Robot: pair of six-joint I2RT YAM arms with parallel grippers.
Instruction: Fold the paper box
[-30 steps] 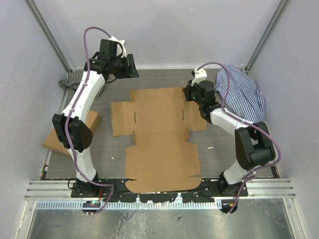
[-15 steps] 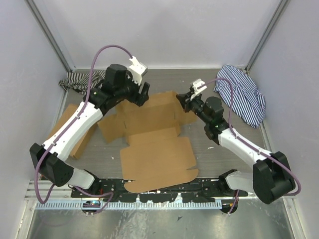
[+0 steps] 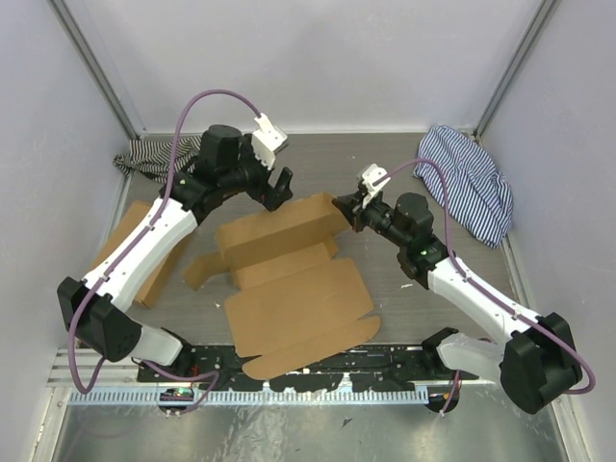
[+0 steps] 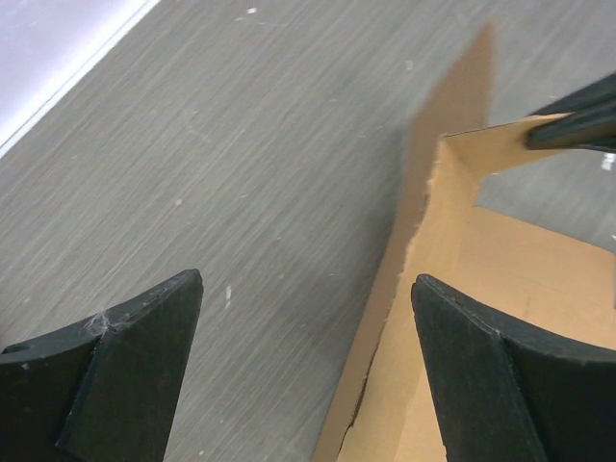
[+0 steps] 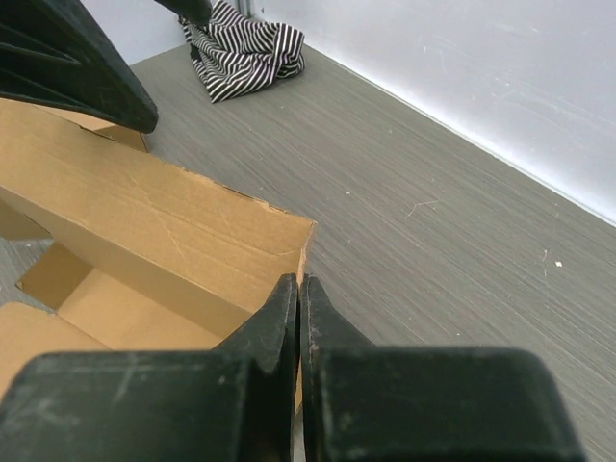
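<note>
The paper box (image 3: 294,298) is a brown die-cut sheet lying mid-table, its far panel (image 3: 279,226) raised on edge. My right gripper (image 3: 344,208) is shut on the right end of that raised panel; in the right wrist view the closed gripper (image 5: 299,281) pinches the cardboard edge (image 5: 144,212). My left gripper (image 3: 280,188) is open just behind the panel's top edge, touching nothing. In the left wrist view the left gripper (image 4: 306,279) straddles the cardboard edge (image 4: 452,289) from above, with grey table under the left finger.
A second flat brown box (image 3: 125,245) lies at the left under my left arm. A striped cloth (image 3: 149,159) is bunched at the back left and shows in the right wrist view (image 5: 245,48). Another striped cloth (image 3: 472,178) lies back right. Walls close three sides.
The far panel has risen more upright and the sheet has turned slightly. My right gripper moved left with the panel's corner. My left gripper shifted slightly right, still open.
</note>
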